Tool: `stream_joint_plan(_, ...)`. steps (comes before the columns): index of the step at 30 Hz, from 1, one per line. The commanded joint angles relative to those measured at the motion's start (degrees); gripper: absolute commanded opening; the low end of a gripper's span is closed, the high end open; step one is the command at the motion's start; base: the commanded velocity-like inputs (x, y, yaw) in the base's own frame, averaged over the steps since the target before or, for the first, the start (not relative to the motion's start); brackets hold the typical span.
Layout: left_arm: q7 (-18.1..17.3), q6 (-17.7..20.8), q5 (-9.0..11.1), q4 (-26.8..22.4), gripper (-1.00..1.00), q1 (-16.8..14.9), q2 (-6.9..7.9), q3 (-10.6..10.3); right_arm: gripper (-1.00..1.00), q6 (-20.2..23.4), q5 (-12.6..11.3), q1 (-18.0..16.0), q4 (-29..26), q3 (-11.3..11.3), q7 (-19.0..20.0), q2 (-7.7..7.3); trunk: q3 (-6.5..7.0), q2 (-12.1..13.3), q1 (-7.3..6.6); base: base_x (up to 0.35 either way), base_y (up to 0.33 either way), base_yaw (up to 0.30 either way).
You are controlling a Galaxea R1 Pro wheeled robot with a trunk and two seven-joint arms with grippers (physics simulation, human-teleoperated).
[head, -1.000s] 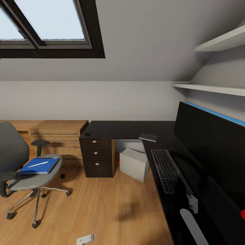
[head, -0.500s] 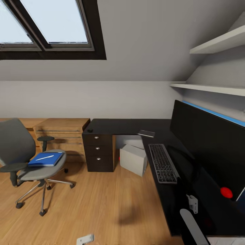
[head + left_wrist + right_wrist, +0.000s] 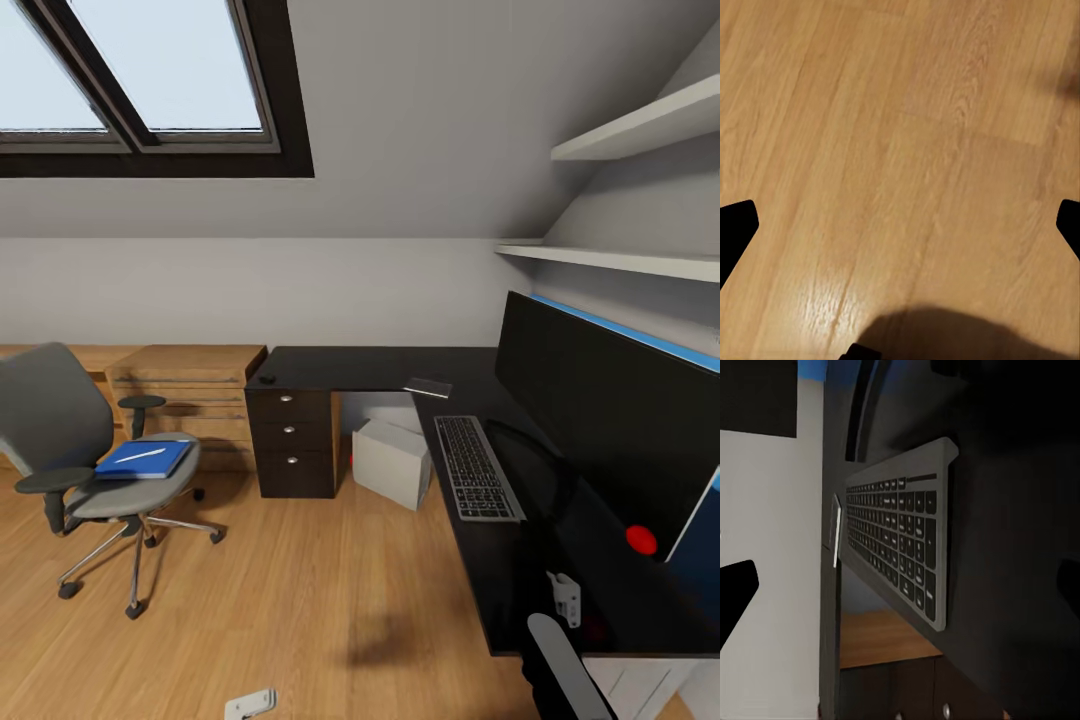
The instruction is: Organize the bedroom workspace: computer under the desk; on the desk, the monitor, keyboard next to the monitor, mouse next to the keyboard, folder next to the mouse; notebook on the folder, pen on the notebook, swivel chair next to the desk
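The grey swivel chair (image 3: pixel 55 430) stands on the floor at the left, apart from the black L-shaped desk (image 3: pixel 360 368). On its seat lies the blue folder (image 3: pixel 145 461) with the thin white pen (image 3: pixel 140 454) on top. The keyboard (image 3: pixel 476 467) (image 3: pixel 900 532) lies on the desk in front of the wide black monitor (image 3: pixel 600 420). The dark notebook (image 3: pixel 428 387) rests near the desk's inner corner. A small dark mouse (image 3: pixel 267 379) sits at the desk's far left end. The pale computer (image 3: pixel 392 463) stands under the desk. My left gripper (image 3: pixel 900 225) is open over bare floor. My right gripper (image 3: pixel 900 585) is open, facing the keyboard.
Black drawers (image 3: pixel 290 440) hold up the desk's left end, beside a light wooden drawer unit (image 3: pixel 185 395). White shelves (image 3: pixel 620 262) hang above the monitor. A red round spot (image 3: pixel 641 540) and a blue, white-edged panel (image 3: pixel 700 530) show at the desk's near right. Wooden floor (image 3: pixel 300 600) lies open between chair and desk.
The whole picture has shifted: the camera has drawn back from the desk, so chair, desk and keyboard look smaller and the red spot sits further inside the picture. The things themselves have not moved.
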Motion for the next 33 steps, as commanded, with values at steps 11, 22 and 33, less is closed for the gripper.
stream_joint_plan(11,0.21,-0.14,0.52,-0.01,1.0,-0.03,0.11,-0.45,1.0,-0.31,8.09,-0.03,-0.43,4.97,0.07,0.31,0.65,1.57,-0.88,-0.007,0.0,0.0)
stream_joint_plan(22,0.21,-0.13,0.51,-0.02,1.0,-0.03,0.15,-0.45,1.0,-0.61,21.65,-0.03,-0.59,10.02,-0.18,2.0,2.63,5.98,-3.3,0.0,0.0,0.0)
stream_joint_plan(33,0.21,-0.13,0.51,-0.02,1.0,-0.03,0.15,-0.45,1.0,-0.45,33.92,-0.03,-0.6,16.12,-6.51,5.77,4.6,10.39,-5.72,0.0,0.0,0.0)
